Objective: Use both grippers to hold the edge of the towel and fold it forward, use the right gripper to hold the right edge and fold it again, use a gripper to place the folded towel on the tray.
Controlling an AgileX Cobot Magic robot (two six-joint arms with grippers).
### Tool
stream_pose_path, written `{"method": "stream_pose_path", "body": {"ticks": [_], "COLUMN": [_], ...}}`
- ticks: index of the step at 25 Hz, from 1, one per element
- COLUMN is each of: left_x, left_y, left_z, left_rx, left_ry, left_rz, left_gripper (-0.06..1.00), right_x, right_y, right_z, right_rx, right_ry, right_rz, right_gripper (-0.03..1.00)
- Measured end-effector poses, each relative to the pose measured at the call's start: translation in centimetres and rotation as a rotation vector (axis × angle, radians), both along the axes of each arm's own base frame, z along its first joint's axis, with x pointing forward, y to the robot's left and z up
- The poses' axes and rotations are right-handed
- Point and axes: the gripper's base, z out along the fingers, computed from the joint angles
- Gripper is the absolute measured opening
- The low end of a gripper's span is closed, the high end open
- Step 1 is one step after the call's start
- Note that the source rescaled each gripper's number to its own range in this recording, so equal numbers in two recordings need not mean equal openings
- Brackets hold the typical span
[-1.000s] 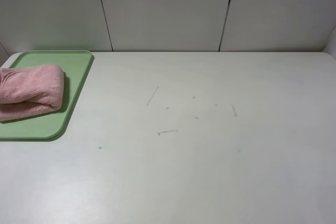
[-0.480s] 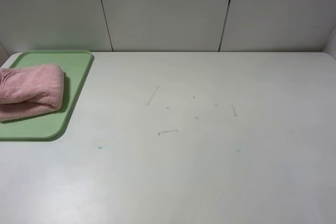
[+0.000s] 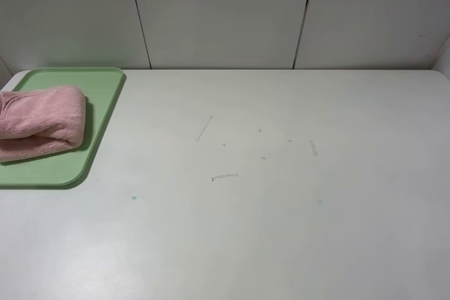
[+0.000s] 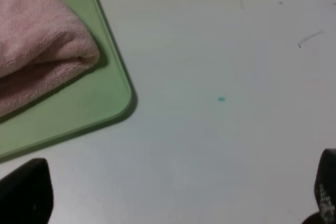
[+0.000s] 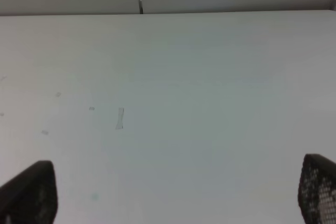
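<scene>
The pink towel (image 3: 39, 121) lies folded into a thick bundle on the light-green tray (image 3: 98, 96) at the far left of the table. The left wrist view shows the same towel (image 4: 37, 45) on the tray (image 4: 100, 103), well away from my left gripper (image 4: 173, 192), whose black fingertips (image 4: 26, 192) stand wide apart over bare table with nothing between them. My right gripper (image 5: 168, 192) is also open, its fingertips (image 5: 29, 192) spread over bare table. Neither arm appears in the high view.
The white table (image 3: 281, 209) carries a few scuff marks (image 3: 223, 175) and small green specks (image 3: 133, 197). White wall panels (image 3: 218, 12) close off the back edge.
</scene>
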Motion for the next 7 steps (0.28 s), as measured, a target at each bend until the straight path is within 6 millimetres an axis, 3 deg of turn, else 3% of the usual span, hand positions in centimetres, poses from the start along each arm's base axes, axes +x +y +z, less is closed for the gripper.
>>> {"method": "stream_pose_path", "body": {"ticks": [7], "left_x": [0.00], "left_y": [0.00], "left_z": [0.00], "left_rx": [0.000], "left_ry": [0.000], "left_rz": [0.000], "left_gripper": [1.00], "right_x": [0.00], "right_y": [0.00], "right_z": [0.00], "right_rx": [0.000], "right_ry": [0.000], "right_rz": [0.000], "right_gripper": [1.00]}}
